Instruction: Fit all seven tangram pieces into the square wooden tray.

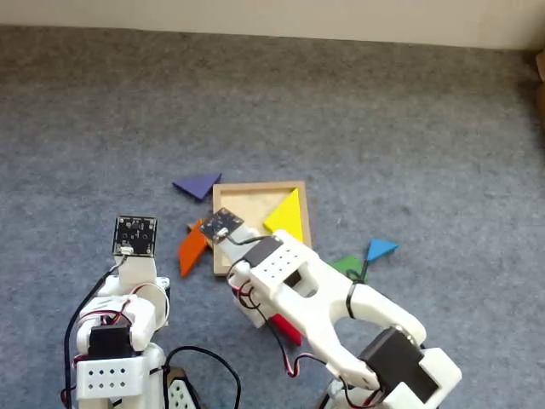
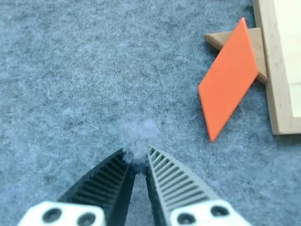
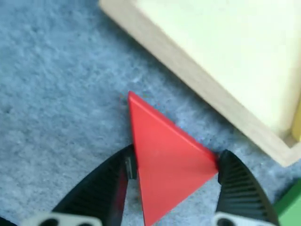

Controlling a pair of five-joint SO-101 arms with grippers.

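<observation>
The flat red triangular piece [image 3: 160,150] is clasped at two edges between the fingers of the right gripper [image 3: 176,160], on the grey carpet [image 3: 56,94] just outside the rim of the square wooden tray [image 3: 188,75]. The fingers of the left gripper [image 2: 137,157] are drawn almost together with nothing held, near the orange parallelogram piece [image 2: 230,80].
</observation>
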